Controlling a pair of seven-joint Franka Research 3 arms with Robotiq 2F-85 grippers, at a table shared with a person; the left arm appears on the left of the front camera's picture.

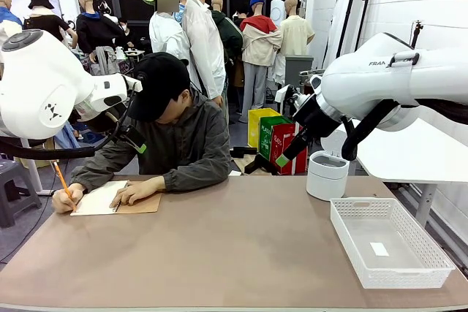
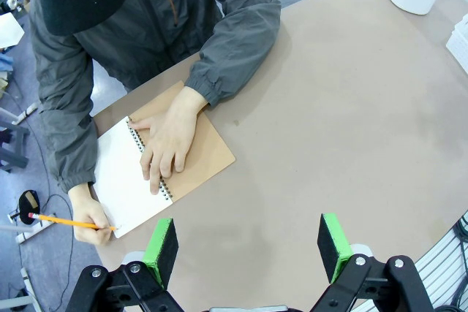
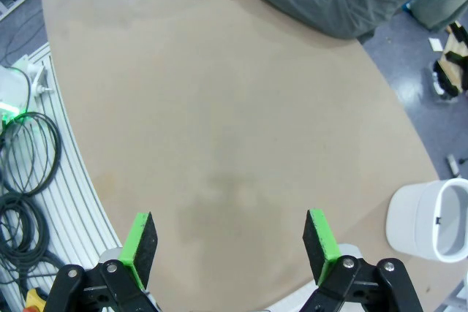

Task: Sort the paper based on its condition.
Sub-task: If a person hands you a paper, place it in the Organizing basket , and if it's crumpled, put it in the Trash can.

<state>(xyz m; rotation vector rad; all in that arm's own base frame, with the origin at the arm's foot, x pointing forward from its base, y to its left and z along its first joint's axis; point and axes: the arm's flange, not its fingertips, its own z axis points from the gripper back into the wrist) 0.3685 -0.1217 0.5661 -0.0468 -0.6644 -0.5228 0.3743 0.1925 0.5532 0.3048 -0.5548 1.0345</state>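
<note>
Front view: person at the far side, bent over a spiral notebook [image 1: 144, 207] with a brown card cover, at the table's [image 1: 234, 253] far-left corner. The paper [image 1: 99, 199] is the white page lying on top of it, with one edge at the spiral. Can't tell if it's bound or loose. The person's right hand [image 1: 66, 201] holds a yellow pencil [image 1: 60, 178] at the page's edge, and the other hand [image 1: 137, 191] lies flat across the spiral.

Left wrist view: left gripper [image 2: 248, 242] is spread wide and empty, up over bare table just beside the notebook.

Right wrist view: right gripper [image 3: 230, 242] is also released with nothing between its pads, above bare tabletop well apart from the paper. The round white bin [image 3: 431, 224] is off to one side.

Right side of the table: a white lattice basket [image 1: 431, 253] at the near edge with a small white label [image 1: 379, 248] on its floor, no text legible. The bin sits just behind it.

Readable print: "FRA" on the right arm's housing [image 1: 376, 63], the rest cut off. Yellow, green and red boxes [image 1: 272, 135] on the floor behind, the green one reading "PLASTIC" and the red one "GLASS".
</note>
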